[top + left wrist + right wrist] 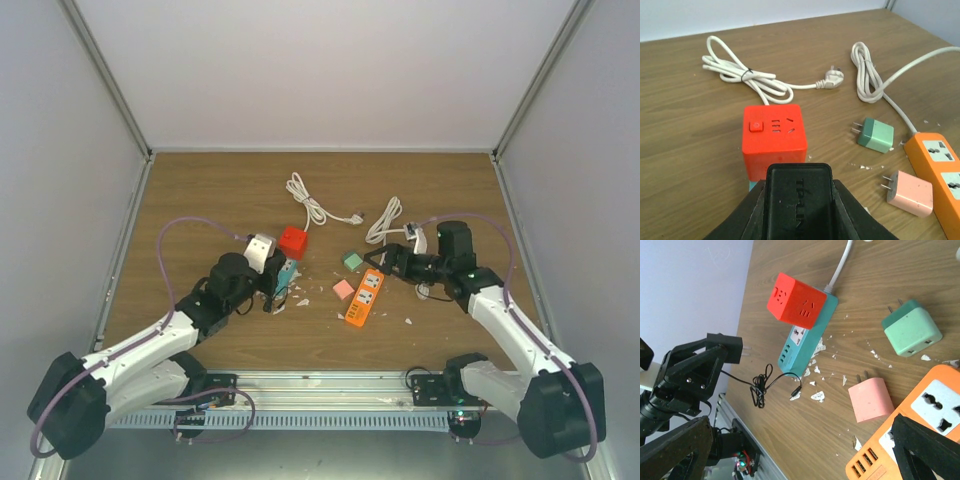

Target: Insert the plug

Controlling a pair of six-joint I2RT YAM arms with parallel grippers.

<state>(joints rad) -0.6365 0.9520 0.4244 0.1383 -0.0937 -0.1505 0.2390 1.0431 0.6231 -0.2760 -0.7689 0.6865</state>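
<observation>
My left gripper (798,186) is shut on a black adapter plug (798,200), whose thin black cord (762,387) trails onto the table. The plug hangs just in front of a red cube socket (773,140), which sits on the end of a teal power strip (805,337). In the right wrist view the plug's (725,347) prongs point toward the teal strip, a short gap away. My right gripper (388,262) stands open at the far end of an orange power strip (364,297); both of its fingers (925,450) show in its own view.
A green adapter (876,135) and a pink adapter (910,192) lie between the red cube and the orange strip. Two coiled white cables (312,205) (385,222) lie farther back. White paper scraps (820,395) litter the wood. Grey walls close in the table.
</observation>
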